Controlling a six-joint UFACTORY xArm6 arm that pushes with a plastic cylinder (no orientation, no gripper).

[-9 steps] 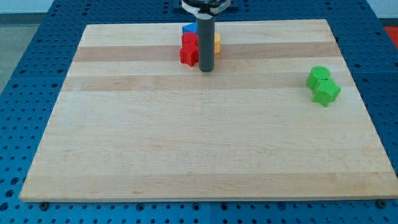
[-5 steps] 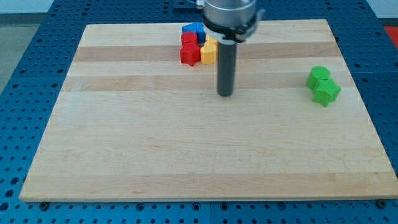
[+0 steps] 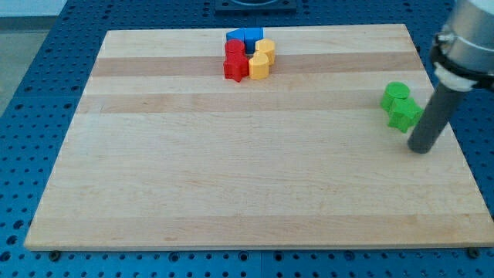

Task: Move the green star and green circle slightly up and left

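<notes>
A: Any writing to read?
B: I see none. The green circle (image 3: 397, 92) and green star (image 3: 404, 115) touch, near the board's (image 3: 231, 177) right edge, circle farther back.
A: And the tool?
B: My tip (image 3: 420, 148) is a bare rod, gripping nothing, just right and nearer of the star, perhaps touching it.
A: Room?
B: Bare wood leftward; the red (image 3: 234, 60), blue (image 3: 245, 35) and yellow (image 3: 262, 60) blocks sit far left.
</notes>
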